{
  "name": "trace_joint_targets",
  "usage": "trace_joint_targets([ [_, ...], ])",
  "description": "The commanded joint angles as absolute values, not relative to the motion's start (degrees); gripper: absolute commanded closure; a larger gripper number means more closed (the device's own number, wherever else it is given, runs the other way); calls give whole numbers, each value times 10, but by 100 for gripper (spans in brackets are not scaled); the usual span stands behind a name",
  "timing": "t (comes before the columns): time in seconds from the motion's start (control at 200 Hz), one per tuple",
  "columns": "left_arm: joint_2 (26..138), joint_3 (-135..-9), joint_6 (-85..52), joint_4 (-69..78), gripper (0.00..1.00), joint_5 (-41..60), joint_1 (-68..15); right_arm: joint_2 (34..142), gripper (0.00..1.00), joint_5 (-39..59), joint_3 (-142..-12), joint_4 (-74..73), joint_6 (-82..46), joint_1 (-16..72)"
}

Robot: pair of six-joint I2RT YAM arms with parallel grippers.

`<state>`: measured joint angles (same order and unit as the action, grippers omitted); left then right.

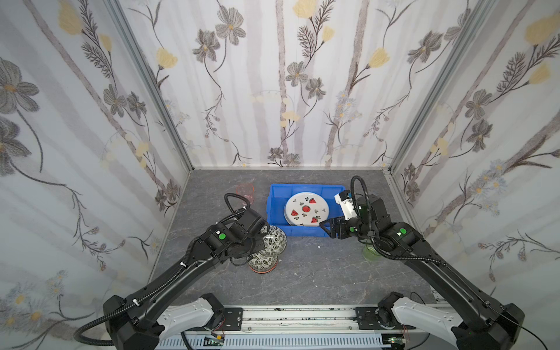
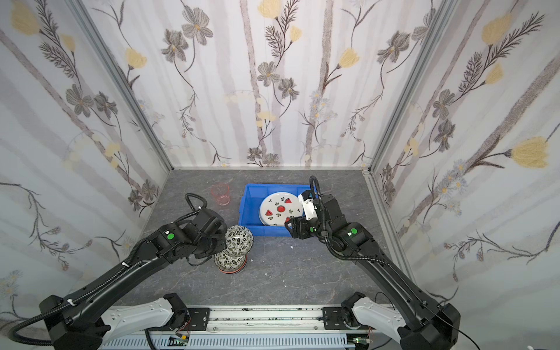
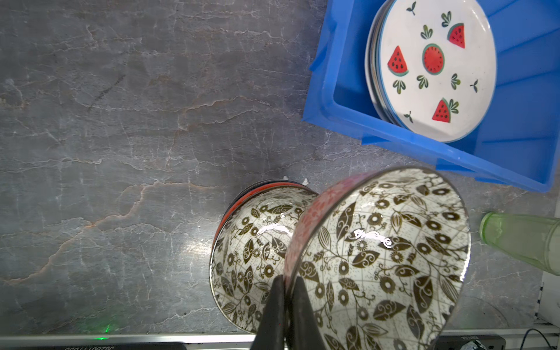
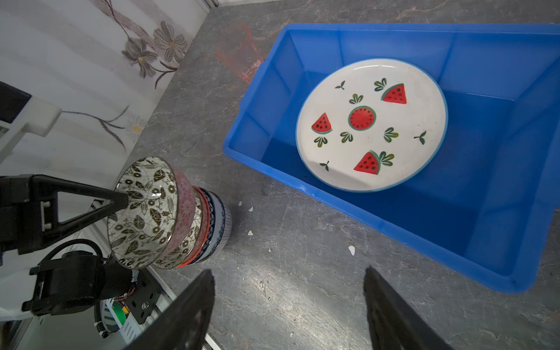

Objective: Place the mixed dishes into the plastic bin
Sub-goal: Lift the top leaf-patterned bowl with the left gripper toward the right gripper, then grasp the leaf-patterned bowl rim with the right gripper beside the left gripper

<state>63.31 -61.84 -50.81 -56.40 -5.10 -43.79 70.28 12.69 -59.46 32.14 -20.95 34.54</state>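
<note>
Though pink outside, bowl (image 3: 378,257) black-leafed white within.

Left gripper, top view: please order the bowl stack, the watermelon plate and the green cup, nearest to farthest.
From the left gripper:
1. Bowl stack, just in front.
2. Watermelon plate, in the blue bin, back right.
3. Green cup, far right, beside the right arm.

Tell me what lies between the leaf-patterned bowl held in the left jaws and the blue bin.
Only grey tabletop with a few white specks lies between the lifted leaf-patterned bowl and the blue plastic bin, as the left wrist view shows.
</note>
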Motion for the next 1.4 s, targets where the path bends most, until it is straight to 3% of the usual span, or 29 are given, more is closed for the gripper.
trace_joint_targets([
  [0.0,650,-636,-510,-512,100,-52,-440,721,24,92,-624,342,-223,372],
  [0.295,732,-697,-503,-467,100,-73,-478,783,28,45,-681,352,-236,428],
  [0.709,822,-763,-479,-443,100,-74,-501,830,34,26,-702,354,-238,436],
  [1.399,846,-780,-482,-435,100,-76,-514,875,40,-39,-722,375,-220,429],
])
